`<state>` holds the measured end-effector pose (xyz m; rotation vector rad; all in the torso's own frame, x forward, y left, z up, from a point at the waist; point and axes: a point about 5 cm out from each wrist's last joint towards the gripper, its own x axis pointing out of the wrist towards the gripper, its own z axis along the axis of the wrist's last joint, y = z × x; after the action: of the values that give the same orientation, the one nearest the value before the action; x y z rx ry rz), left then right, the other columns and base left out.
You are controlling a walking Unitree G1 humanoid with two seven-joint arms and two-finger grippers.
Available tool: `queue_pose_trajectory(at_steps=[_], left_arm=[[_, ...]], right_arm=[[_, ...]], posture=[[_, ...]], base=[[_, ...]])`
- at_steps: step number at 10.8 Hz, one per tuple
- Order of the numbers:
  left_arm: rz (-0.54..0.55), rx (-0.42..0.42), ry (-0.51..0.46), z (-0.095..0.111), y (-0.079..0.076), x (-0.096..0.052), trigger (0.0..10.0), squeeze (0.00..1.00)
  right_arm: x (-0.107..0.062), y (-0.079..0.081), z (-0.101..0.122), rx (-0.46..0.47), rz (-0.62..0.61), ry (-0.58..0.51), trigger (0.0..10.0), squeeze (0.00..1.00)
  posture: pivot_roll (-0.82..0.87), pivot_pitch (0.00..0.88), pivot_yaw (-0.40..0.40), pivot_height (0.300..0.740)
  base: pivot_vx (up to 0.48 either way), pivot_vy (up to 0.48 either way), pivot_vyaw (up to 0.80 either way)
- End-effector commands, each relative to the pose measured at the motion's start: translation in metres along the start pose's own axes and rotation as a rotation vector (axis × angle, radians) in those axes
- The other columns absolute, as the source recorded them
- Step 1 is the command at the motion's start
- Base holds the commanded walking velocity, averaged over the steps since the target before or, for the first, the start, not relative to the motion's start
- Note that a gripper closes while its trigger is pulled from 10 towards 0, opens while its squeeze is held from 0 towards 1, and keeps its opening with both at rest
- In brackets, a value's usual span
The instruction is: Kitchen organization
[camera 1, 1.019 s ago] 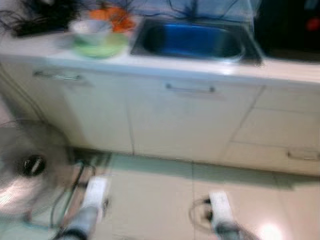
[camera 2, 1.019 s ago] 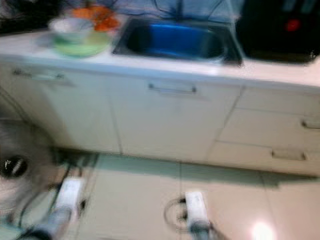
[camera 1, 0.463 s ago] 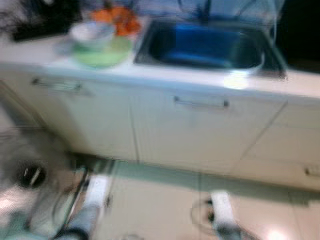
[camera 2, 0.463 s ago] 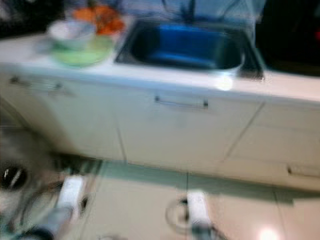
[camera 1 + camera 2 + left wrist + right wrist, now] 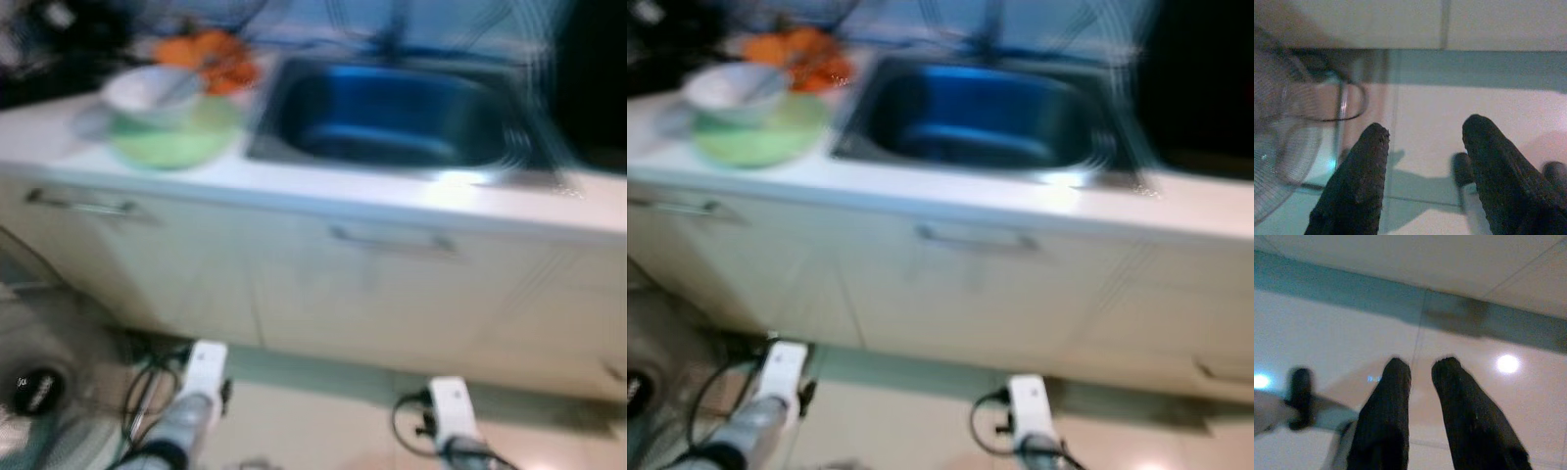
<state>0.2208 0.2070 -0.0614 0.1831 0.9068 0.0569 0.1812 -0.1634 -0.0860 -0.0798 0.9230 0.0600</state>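
A steel sink (image 5: 392, 113) is set in the white counter (image 5: 323, 191) ahead; the picture is blurred. To its left a white bowl (image 5: 147, 90) rests in a green dish (image 5: 171, 142), with something orange (image 5: 211, 59) behind them. Both arms hang low in front of the cabinets, the left arm (image 5: 191, 411) and the right arm (image 5: 446, 421). In the left wrist view my left gripper (image 5: 1426, 128) is open over the pale floor tiles. My right gripper (image 5: 1421, 364) is open by a narrow gap above the floor, holding nothing.
White cabinet doors with bar handles (image 5: 392, 240) run under the counter. A floor fan (image 5: 39, 392) stands at the lower left, close to the left arm, its grille (image 5: 1283, 132) beside the left fingers. A dark appliance (image 5: 1205, 88) sits on the counter at the right.
The whole view has shifted and the counter looks larger and nearer, so the camera has moved toward the sink. Both arms still hang low with nothing in them.
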Motion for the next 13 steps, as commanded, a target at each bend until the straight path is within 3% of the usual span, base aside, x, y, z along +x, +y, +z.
queue_pose_trajectory(at_steps=[1, 13], left_arm=[[-0.009, 0.000, 0.003, -0.0003, -0.0033, 0.0001, 10.0, 0.00], [-0.018, 0.005, -0.009, 0.0000, -0.0032, -0.0001, 10.0, 0.00]], right_arm=[[-0.0008, -0.0044, -0.0022, 0.004, -0.012, 0.004, 10.0, 0.00], [-0.0008, -0.0026, -0.0031, 0.005, -0.010, 0.008, 10.0, 0.00]], posture=[[0.03, 0.071, 0.009, 0.740], [0.03, 0.078, 0.011, 0.740]], base=[[0.315, 0.000, 0.00], [0.021, 0.000, 0.00]])
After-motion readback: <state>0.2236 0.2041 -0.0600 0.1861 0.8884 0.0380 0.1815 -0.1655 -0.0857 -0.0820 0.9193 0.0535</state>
